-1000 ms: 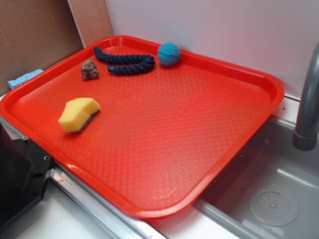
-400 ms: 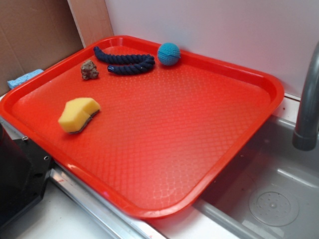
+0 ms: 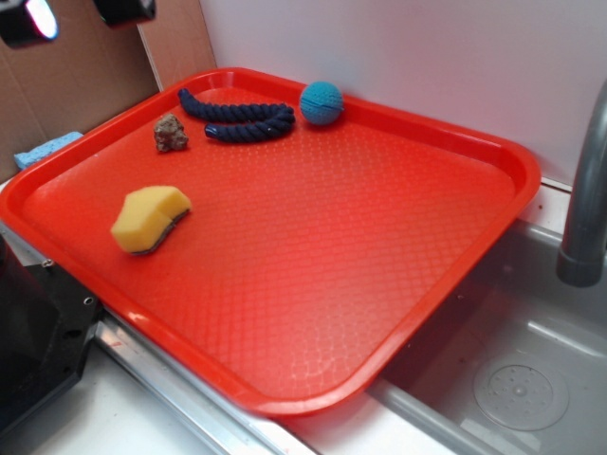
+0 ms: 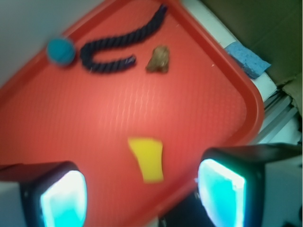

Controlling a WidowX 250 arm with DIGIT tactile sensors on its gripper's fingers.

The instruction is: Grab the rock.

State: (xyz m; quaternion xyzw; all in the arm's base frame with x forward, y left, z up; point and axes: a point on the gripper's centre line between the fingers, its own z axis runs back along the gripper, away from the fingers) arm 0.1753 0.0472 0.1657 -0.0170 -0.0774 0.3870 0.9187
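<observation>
Tool (image 4: 142, 194) spread wide, empty, touching nothing, high above tray (image 4: 85, 127), rock (image 4: 158, 60) well apart

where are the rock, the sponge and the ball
rock (image 3: 171, 133), exterior view, middle of its lumpy top
sponge (image 3: 150, 216), exterior view, centre of its yellow face
ball (image 3: 321, 102), exterior view, middle of the teal knit
</observation>
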